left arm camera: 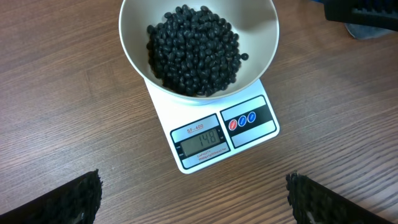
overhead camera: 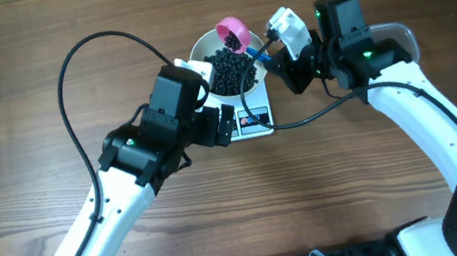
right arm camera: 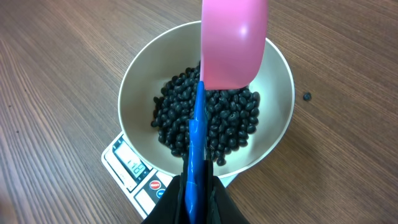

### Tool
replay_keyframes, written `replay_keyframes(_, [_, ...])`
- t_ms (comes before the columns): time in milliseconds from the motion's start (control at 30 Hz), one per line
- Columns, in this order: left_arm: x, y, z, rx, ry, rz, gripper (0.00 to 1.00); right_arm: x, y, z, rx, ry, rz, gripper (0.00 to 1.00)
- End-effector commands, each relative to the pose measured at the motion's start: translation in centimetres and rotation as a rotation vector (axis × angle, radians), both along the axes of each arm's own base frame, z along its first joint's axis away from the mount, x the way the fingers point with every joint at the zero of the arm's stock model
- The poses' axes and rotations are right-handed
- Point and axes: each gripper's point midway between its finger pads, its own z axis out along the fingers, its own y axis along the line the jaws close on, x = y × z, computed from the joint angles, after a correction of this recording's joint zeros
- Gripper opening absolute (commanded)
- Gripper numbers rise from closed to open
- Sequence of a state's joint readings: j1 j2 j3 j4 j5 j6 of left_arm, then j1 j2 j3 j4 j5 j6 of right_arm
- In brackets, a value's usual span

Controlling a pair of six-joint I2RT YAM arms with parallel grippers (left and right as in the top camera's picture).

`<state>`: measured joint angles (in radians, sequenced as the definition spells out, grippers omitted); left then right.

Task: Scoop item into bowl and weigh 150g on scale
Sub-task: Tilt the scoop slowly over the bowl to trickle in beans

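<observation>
The right gripper, closed on the pink scoop, holds it lengthwise above the bowl on the scale; the left gripper stands open beside the bowl.

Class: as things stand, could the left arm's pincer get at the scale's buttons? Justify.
Probably yes. The left pincer hangs open just in front of the scale, whose buttons lie bare on its front edge; the bowl sits behind them and nothing stands between.
</observation>
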<state>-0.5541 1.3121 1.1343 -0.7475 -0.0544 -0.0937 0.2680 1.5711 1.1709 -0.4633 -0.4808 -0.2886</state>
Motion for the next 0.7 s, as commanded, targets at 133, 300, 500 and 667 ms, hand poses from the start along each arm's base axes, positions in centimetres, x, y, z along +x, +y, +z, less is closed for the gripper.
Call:
replay_keyframes(133, [0.26,-0.27,0.34,-0.004,-0.007,-0.012,1.00,-0.08,0.37,-0.34,0.008,0.009,0.013,0.04])
replay_keyframes(300, [0.26,-0.27,0.34,-0.004,-0.007,-0.012,1.00,-0.23,0.07,-0.81,-0.083,-0.064,0.097,0.04])
replay_keyframes(500, [0.26,-0.25,0.35,-0.005,-0.007,-0.012,1.00,0.13,0.14,-0.54,-0.050,-0.043,0.048,0.04])
replay_keyframes(667, [0.26,-0.27,0.34,-0.004,-0.007,-0.012,1.00,0.42,0.45,-0.08,0.001,-0.018,0.003,0.04])
